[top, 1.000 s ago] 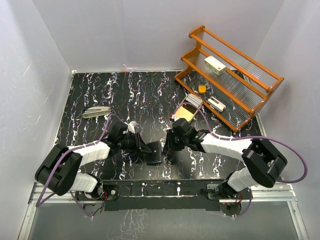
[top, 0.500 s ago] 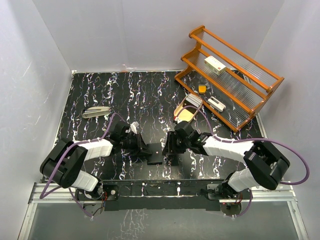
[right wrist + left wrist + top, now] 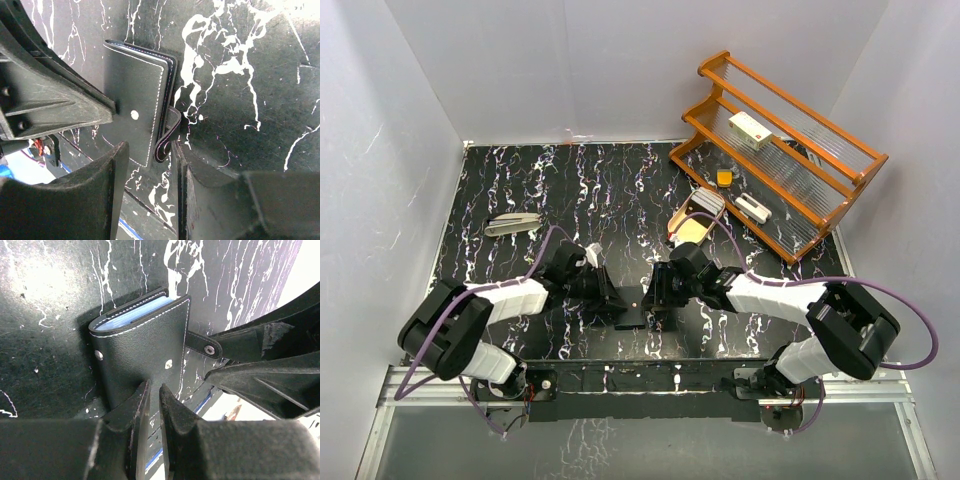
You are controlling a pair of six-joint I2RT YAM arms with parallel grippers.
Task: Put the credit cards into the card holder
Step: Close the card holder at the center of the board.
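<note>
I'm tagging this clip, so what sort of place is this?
Probably a lab robot test cell: plain white walls box in a black marbled tabletop, two robot arms sit on a metal frame at its near edge, and a wooden rack holds small items.

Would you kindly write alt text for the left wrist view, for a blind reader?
A closed black wallet lies on a black marbled table, pale blue cards showing at its far edge. The left hand, nearly shut, meets its near edge; its snap strap points right.
</note>
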